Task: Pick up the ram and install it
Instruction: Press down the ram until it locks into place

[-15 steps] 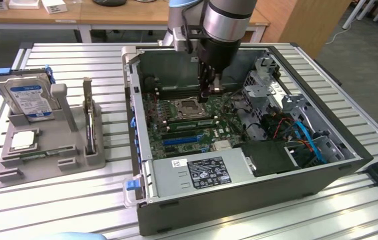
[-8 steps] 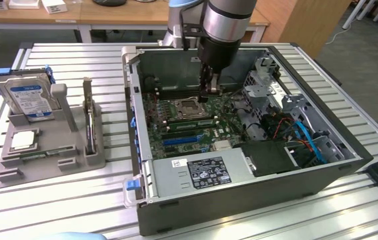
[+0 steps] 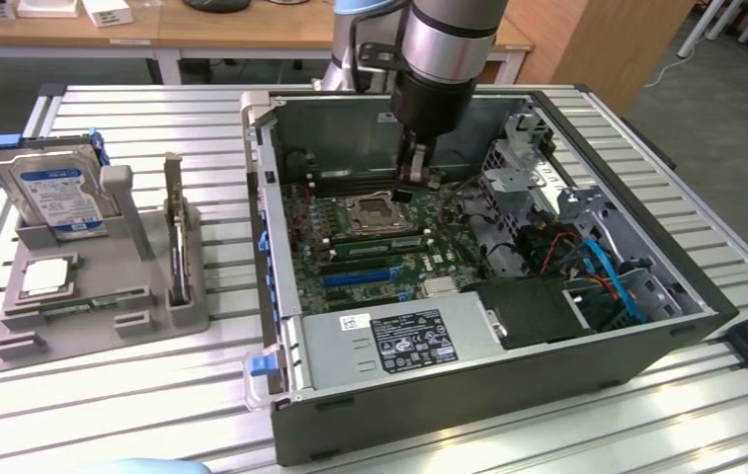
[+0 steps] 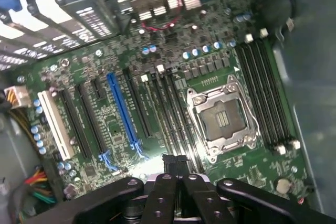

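Grey ribbed metal counter carries an open black desktop computer case lying on its side, so the green motherboard faces up and the arm can come straight down.

Silver-and-black robot hand is inside the case, low over the board, just beside the silver CPU socket. In the wrist view the hand hangs over the long black memory slots next to the socket, lined up along them. My read: that is the pose for seating a stick.

Jaws are pinched fully narrow. A small dark piece sits at the fingertips; it is not a ram edge-on, just the pads.

Ram I can place: a slim green circuit-board stick lies flat in the front groove of the grey plastic parts holder, on the counter at the exterior view's left, well apart from the hand. The holder keeps each part in a fixed spot for picking:
- silver hard drive with blue label, standing at its back
- tall dark card, upright on edge beside it
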Tool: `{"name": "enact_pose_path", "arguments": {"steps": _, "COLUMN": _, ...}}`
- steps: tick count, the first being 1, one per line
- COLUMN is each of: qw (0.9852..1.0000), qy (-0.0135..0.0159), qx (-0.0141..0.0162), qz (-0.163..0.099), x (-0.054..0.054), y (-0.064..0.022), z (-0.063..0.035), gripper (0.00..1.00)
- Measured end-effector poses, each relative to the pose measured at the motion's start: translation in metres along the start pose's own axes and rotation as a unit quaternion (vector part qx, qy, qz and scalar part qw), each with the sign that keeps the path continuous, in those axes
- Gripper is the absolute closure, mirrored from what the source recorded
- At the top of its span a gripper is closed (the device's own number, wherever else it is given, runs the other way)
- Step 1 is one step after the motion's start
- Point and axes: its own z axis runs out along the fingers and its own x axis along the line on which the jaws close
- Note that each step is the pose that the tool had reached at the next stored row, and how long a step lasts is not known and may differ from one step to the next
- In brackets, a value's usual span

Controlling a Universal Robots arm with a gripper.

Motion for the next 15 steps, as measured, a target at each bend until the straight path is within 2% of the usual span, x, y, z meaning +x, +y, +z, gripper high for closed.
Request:
{"name": "enact_pose_path", "arguments": {"steps": 4, "qw": 0.9994, "qy": -0.0008, "qx": 0.0015, "qz": 0.034, "x": 0.0000, "y": 0.0000, "z": 0.0002, "gripper": 0.90}}
{"name": "enact_pose_path", "arguments": {"steps": 8, "qw": 0.9977, "qy": -0.0016, "qx": 0.0031, "qz": 0.067, "x": 0.0000, "y": 0.0000, "z": 0.0004, "gripper": 0.90}}
{"name": "enact_pose_path", "arguments": {"steps": 11, "qw": 0.9957, "qy": -0.0022, "qx": 0.0042, "qz": 0.093, "x": 0.0000, "y": 0.0000, "z": 0.0005, "gripper": 0.90}}
{"name": "enact_pose_path", "arguments": {"steps": 15, "qw": 0.9920, "qy": -0.0029, "qx": 0.0058, "qz": 0.126, "x": 0.0001, "y": 0.0000, "z": 0.0007, "gripper": 0.90}}
